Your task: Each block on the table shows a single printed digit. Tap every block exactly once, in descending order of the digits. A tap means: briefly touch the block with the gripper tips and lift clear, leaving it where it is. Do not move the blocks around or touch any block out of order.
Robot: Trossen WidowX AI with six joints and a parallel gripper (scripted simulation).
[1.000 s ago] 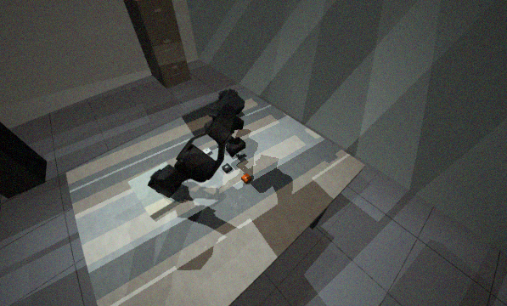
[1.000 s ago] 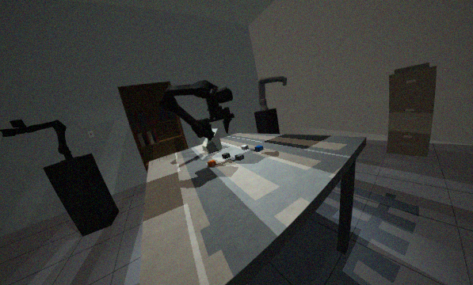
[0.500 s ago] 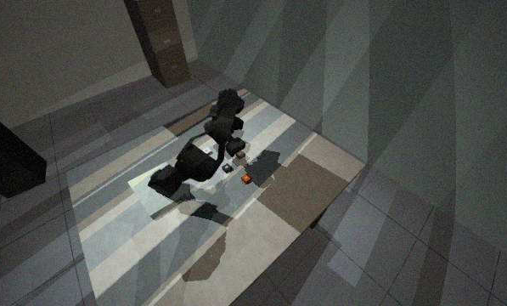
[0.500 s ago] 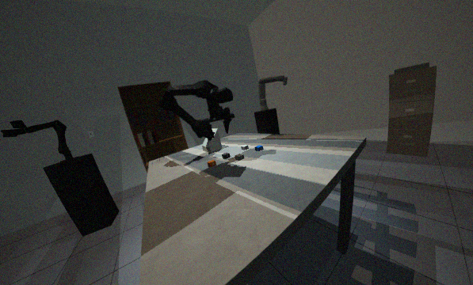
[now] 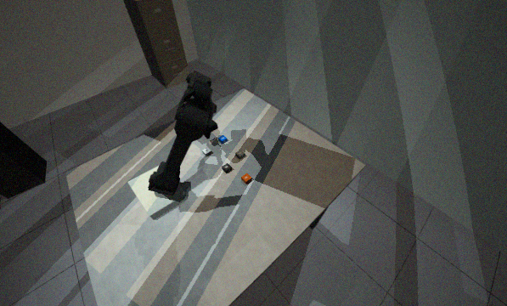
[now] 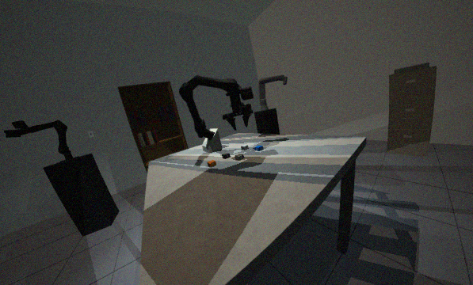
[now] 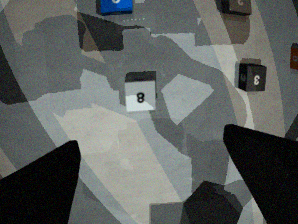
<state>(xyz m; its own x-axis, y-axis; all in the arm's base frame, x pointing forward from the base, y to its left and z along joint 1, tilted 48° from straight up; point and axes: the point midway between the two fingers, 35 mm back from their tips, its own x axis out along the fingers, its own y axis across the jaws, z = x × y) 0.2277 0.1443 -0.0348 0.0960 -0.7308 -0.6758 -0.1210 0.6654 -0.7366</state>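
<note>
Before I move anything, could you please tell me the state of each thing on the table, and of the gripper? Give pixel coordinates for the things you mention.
Gripper (image 6: pixel 241 127) (image 7: pixel 153 141): open, holding nothing, raised above the table.
White block (image 5: pixel 206 151) (image 6: pixel 244 147) (image 7: pixel 140 96): resting on the table, 8 showing.
Black block (image 5: pixel 227 168) (image 6: pixel 226 155) (image 7: pixel 252 77): resting, 3 showing.
Blue block (image 5: pixel 222 138) (image 6: pixel 258 148) (image 7: pixel 115 5): resting, digit cut off.
Brownish-gray block (image 5: pixel 240 155) (image 6: pixel 239 157) (image 7: pixel 237 6): resting, digit cut off.
Orange block (image 5: pixel 246 178) (image 6: pixel 211 163) (image 7: pixel 295 56): resting, digit unclear.

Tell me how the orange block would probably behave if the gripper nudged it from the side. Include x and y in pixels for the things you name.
The orange block (image 5: pixel 246 178) (image 6: pixel 211 163) (image 7: pixel 295 57) would probably slide rather than roll, since its faces look flat and its edges square. Tipping seems unlikely, as it sits low on a broad base. It's likely stiff, judging by its crisp corners.
</note>
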